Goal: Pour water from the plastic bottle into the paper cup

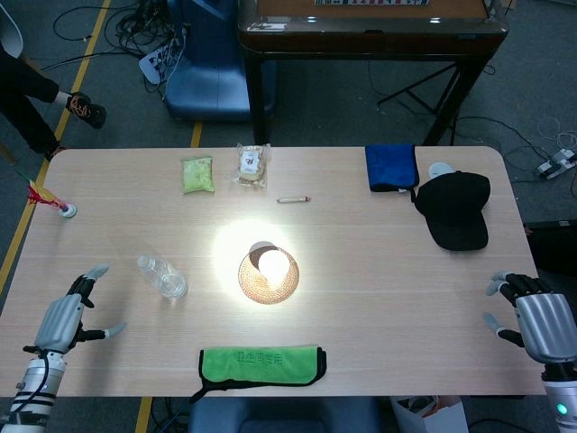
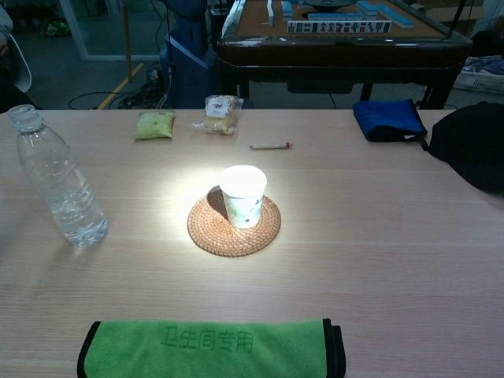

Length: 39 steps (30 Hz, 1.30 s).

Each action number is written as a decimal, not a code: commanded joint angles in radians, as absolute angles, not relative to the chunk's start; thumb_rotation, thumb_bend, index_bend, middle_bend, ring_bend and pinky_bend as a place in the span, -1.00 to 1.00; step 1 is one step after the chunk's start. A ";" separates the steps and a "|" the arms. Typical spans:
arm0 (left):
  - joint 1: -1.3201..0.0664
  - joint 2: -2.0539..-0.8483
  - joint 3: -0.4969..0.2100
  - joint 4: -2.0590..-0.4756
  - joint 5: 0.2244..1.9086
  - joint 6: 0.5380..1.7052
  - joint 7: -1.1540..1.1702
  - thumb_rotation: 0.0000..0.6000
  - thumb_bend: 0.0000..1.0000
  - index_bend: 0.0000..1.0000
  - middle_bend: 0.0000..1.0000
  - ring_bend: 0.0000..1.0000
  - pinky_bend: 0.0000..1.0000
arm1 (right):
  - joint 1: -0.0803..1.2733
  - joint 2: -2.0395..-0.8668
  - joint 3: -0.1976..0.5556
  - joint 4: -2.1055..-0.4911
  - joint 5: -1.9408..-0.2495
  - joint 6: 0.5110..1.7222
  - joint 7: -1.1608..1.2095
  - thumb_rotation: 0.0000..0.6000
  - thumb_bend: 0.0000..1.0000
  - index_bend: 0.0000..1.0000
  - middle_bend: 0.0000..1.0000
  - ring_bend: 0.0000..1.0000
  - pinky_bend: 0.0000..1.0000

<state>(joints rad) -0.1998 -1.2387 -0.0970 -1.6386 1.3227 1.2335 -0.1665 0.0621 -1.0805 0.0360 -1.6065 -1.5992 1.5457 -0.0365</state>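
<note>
The left hand [image 1: 65,317] is holding nothing, its fingers [image 1: 90,273] spread apart. The plastic bottle [image 1: 162,276] is standing near those fingertips, not touching. The paper cup [image 1: 273,264] is sitting on a round mat [image 1: 268,286] past the bottle. The right hand [image 1: 539,318] is also spread and holding nothing, well apart from both.

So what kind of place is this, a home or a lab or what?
Probably a lab or workshop rather than a home: loose cables and yellow floor tape lie on the floor behind the table, and what looks like a mahjong table stands beyond it.
</note>
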 commanded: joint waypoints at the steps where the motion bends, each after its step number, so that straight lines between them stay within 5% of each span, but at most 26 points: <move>1: -0.230 -1.268 -0.124 -1.625 1.272 1.187 -0.195 1.00 -1.00 -1.00 -0.88 -0.87 -0.26 | 0.060 -1.078 0.036 -1.606 -1.599 1.548 -0.031 1.00 -0.62 -0.02 -0.32 -0.29 -0.15; 11: -0.287 -1.324 -0.172 -1.606 1.184 1.106 -0.224 1.00 -1.00 -1.00 -0.89 -0.95 -0.63 | 0.058 -1.072 0.037 -1.605 -1.600 1.552 -0.017 1.00 -0.62 -0.02 -0.32 -0.29 -0.15; 39: -0.385 -1.473 -0.234 -1.558 1.068 1.021 -0.230 1.00 -1.00 -1.00 -0.89 -0.95 -0.64 | 0.054 -1.062 0.038 -1.605 -1.604 1.557 0.005 1.00 -0.62 -0.02 -0.32 -0.29 -0.15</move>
